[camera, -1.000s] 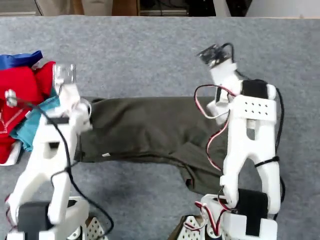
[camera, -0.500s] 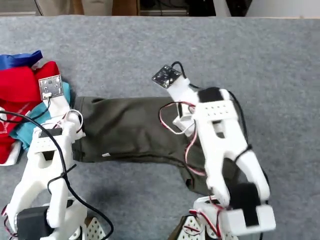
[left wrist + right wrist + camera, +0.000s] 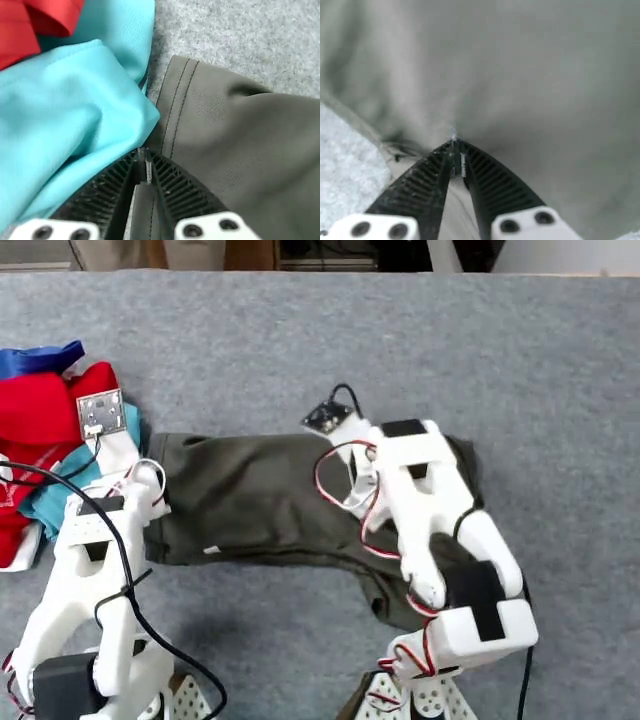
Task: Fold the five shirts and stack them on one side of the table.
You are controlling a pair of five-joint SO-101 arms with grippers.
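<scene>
Olive shirt (image 3: 250, 505) lies partly folded on the grey table (image 3: 520, 360), one end touching the pile of red and teal shirts (image 3: 45, 430). The left gripper (image 3: 144, 159) pinches the hem nearest that pile. The right gripper (image 3: 455, 150) is shut and empty at the cloth farther from the pile. It looks light, limp and slightly slick, so I'd hold it by hems and corners or it'll sag.
</scene>
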